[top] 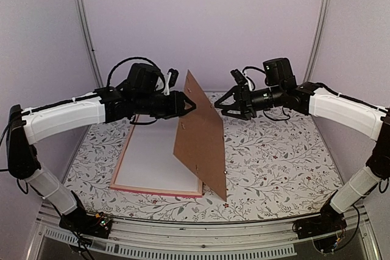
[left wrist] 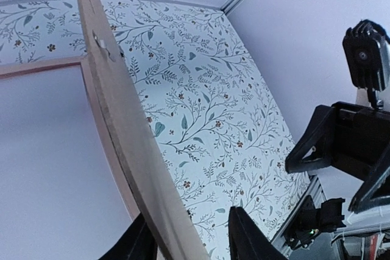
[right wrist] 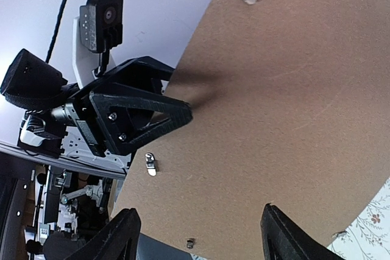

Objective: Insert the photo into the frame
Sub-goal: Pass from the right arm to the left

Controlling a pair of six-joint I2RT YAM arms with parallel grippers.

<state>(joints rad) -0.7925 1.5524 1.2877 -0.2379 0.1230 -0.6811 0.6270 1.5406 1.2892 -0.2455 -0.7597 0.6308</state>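
**Fig. Backing board on edge beside the open frame**

The thin, rectangular, brown fibreboard backing board (top: 200, 144) stood tilted on its lower edge, close to the right side of the large pink-bordered picture frame (top: 152, 192). The frame lay flat on the floral-patterned tablecloth (top: 274, 162), showing a plain white interior (top: 155, 156). The left gripper (top: 187, 105) straddled the board's upper edge, but from where I stood I could not tell whether its fingers were actually clamped on it. The right gripper (top: 220, 106) hung just beside the board's brown face, fingers spread, holding nothing. The canyon photo was nowhere in view.

The step in hand appeared to be getting the backing clear of the frame. The next move would call for a firm pinch and a controlled lay-down on the bare cloth to the right — lower edge kept off the frame — before any photo could go in.
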